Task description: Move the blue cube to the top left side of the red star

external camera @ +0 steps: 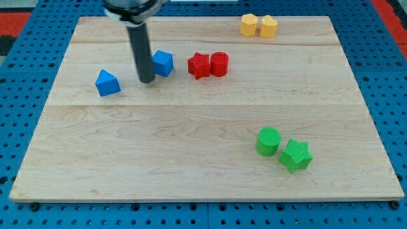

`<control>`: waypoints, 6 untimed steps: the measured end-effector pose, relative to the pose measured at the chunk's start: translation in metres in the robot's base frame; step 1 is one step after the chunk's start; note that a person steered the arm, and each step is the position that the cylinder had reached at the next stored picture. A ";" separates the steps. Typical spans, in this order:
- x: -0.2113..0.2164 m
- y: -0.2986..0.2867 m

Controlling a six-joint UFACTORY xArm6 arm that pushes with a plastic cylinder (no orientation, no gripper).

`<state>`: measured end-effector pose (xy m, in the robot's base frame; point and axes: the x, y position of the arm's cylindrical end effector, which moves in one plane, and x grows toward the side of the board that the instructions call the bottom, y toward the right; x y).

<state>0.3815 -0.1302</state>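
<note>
Rod: a straight dark cylinder with a smooth matte surface is seen coming down from the view's top, ending at my tip (147,81).
Gripper: none is fitted, so no released or clenched state can be told; only the plain rod end is shown.
My tip: it is set on the board just left of the blue cube (163,63), touching it or very nearly so; which cannot be told.
Blue cube: a small ridged plastic block with flat faces, placed in the upper left half of the board, left of the red star (198,65) with a narrow gap between them.
Red star: a pointed, finely ribbed block, pressed against the red cylinder (219,63) on its right side.
Blue block (107,83): a peaked, wedge-like shape is seen at the view's left, well apart from the cube, with my tip between the two.
Yellow blocks: two are placed side by side near the top edge, a hexagonal one (248,25) and a heart-like one (268,26), touching.
Green blocks: a ribbed green cylinder (268,140) and a green star (296,155) are found touching at the lower right.
Desk (191,159): a pale wooden board with visible grain and plank seams, laid on a blue perforated surface (19,114).
</note>
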 end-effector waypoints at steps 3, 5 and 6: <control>-0.052 -0.012; -0.023 0.012; -0.023 0.033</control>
